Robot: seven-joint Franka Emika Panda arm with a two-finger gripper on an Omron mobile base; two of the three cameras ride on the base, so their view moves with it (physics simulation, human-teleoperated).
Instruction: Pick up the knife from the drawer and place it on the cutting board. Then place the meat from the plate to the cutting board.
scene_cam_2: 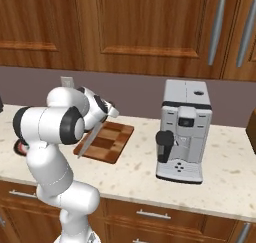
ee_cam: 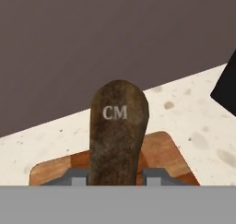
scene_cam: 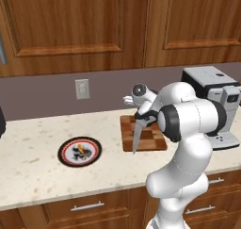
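Observation:
My gripper (scene_cam: 142,116) is shut on the knife's dark brown handle (ee_cam: 117,131), which is stamped "CM". The grey blade (scene_cam: 136,137) hangs down and to the left, its tip just above the front left part of the checkered cutting board (scene_cam: 150,138). From the right side the blade (scene_cam_2: 88,139) slants over the board's (scene_cam_2: 112,139) left edge. The board's far corners (ee_cam: 163,156) show beneath the handle in the hand view. To the left on the counter lies the round plate (scene_cam: 65,158), with the small orange-and-dark meat (scene_cam: 81,150) at its centre.
A grey coffee machine (scene_cam: 214,98) stands right of the board, close to my elbow. A wall outlet (scene_cam: 82,88) sits on the backsplash. Closed drawer fronts with silver bar handles (scene_cam: 87,207) run under the counter edge. Wooden cabinets hang above.

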